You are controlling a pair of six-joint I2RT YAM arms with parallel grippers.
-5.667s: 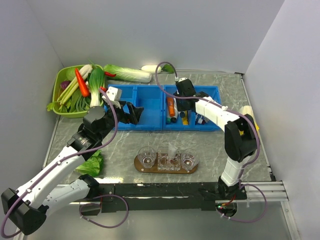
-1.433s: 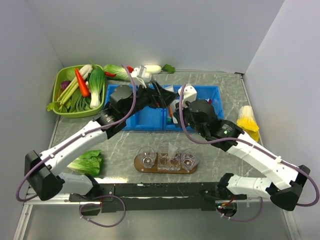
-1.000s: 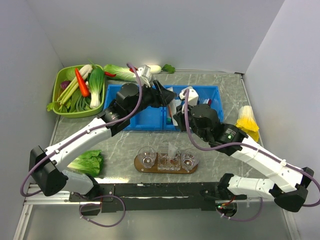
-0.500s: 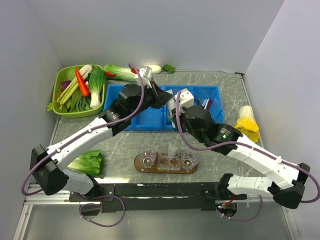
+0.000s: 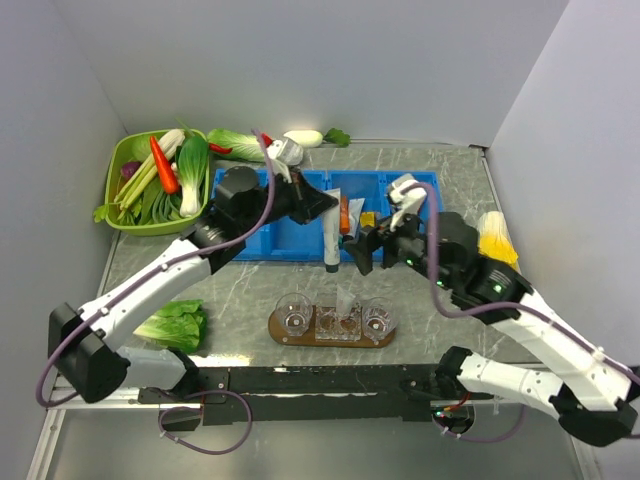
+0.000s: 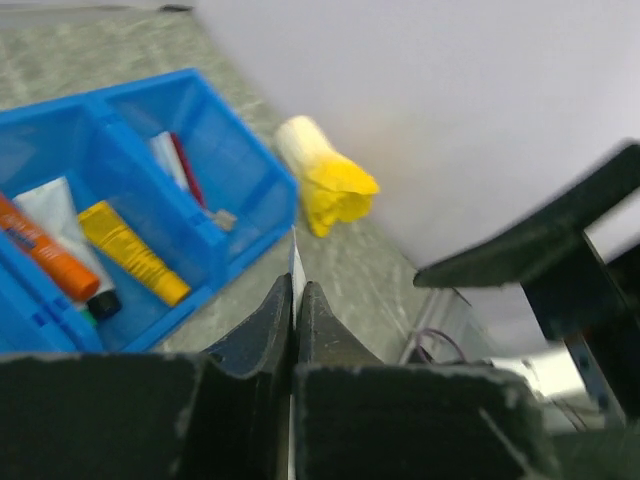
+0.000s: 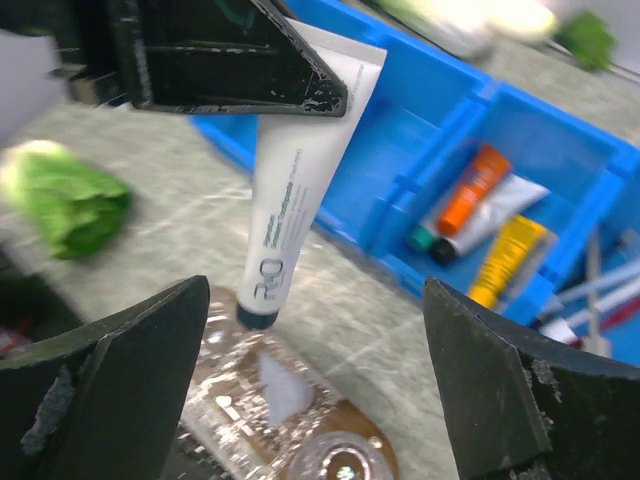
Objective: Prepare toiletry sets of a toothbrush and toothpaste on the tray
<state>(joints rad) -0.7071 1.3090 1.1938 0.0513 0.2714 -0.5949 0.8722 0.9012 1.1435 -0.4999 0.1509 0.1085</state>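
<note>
White plastic, with a dark cap and grey lettering down its side, the toothpaste tube [image 7: 295,180] hangs cap-down in the air. Its flat crimped end is pinched at the top by the left fingers [image 6: 270,330], which are pressed together on it, so that only a thin white edge shows between them in the left wrist view. The right fingers [image 7: 130,360] stand wide apart and hold nothing. The tube hangs ahead of the gap between them, and neither finger touches it.

Below the tube's cap and nearer than the right fingers lies the brown wooden tray [image 5: 330,343], carrying clear glasses [image 5: 294,318]. The tube is not on the tray.

Behind the left fingers sits a blue bin [image 7: 400,150]. Its compartments hold an orange tube [image 7: 470,190], a white tube with a dark cap [image 7: 490,205] and a yellow tube [image 7: 505,255], lying side by side.

Beyond the bin, on the far side from the left fingers, a yellow vegetable [image 6: 325,180] lies on the grey marbled worktop [image 5: 250,285] by the wall. A leafy green [image 7: 65,190] lies on the worktop outside the left-arm-side right finger. A green basket [image 5: 125,170] of vegetables stands well apart from both pairs of fingers, in the far left corner.
</note>
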